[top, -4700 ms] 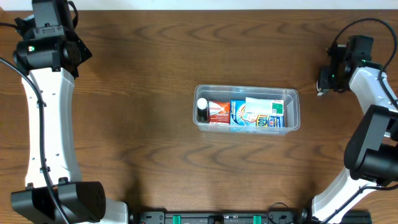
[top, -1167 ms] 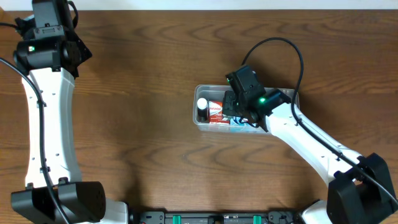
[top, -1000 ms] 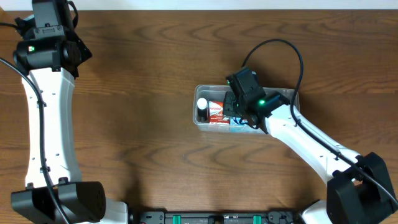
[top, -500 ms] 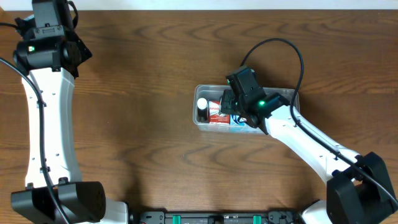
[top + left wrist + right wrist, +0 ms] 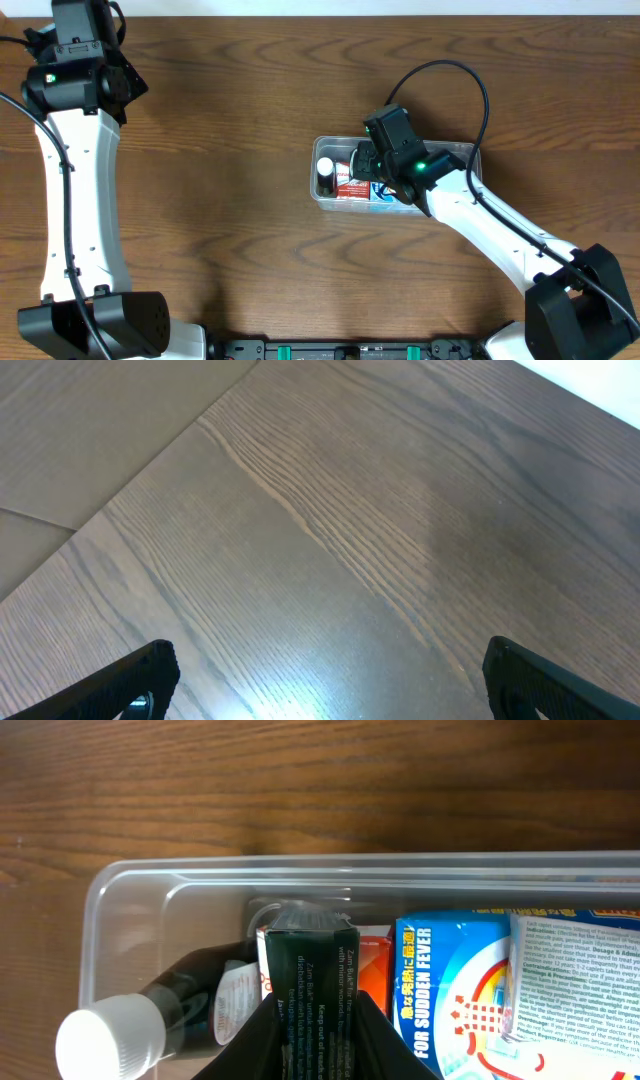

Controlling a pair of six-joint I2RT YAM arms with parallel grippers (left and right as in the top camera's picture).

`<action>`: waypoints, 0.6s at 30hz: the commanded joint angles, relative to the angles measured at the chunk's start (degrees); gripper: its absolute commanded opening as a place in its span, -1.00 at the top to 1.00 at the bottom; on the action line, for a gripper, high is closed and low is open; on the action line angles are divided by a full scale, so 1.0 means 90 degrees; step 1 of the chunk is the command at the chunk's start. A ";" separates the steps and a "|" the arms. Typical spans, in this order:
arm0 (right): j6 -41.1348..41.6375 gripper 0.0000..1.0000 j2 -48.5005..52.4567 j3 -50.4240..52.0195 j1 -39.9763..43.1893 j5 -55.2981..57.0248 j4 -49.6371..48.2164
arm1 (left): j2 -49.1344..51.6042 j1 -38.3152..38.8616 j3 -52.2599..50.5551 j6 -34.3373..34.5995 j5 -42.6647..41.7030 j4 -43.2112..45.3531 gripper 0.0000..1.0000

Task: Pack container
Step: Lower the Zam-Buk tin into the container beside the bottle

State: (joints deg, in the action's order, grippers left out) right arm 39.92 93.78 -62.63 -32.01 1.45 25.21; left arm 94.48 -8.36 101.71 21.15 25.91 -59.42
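Note:
The container (image 5: 470, 150), a clear shallow bin, sits right of the table's middle. Inside lie a dark bottle with a white cap (image 5: 105, 1040) at its left end, an orange box (image 5: 375, 960), a blue box (image 5: 450, 990) and a white box (image 5: 580, 970). My right gripper (image 5: 318, 1020) hangs over the left part of the bin, shut on a dark green tin (image 5: 312, 970) held on edge between the bottle and the blue box. Seen from overhead, the right gripper (image 5: 365, 168) covers that spot. My left gripper (image 5: 330, 680) is open over bare wood, far from the container.
The left arm (image 5: 75, 90) stands along the table's left side. The right arm (image 5: 500, 225) reaches in diagonally from the front right, its black cable (image 5: 470, 85) looping above the bin. The table's far edge (image 5: 320, 14) runs along the top.
The right arm has come from the table's right edge to over the container's left part. Over the last second it has only edged slightly. The left arm has not moved.

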 commanded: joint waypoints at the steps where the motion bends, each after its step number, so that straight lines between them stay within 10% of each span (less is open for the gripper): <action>1: 0.0061 0.62 -0.0010 0.0075 -0.0034 0.0005 -0.0061 | -0.0090 -0.0010 0.0070 0.0007 0.0102 -0.0015 -0.96; 18: 0.0129 0.55 0.0078 0.0342 -0.0029 0.0010 -0.0403 | -0.0090 -0.0010 0.0070 0.0010 0.0102 -0.0015 -0.96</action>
State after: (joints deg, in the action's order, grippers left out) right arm 40.38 93.89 -59.77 -32.01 1.26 22.13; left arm 94.48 -8.36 101.71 21.15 25.91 -59.42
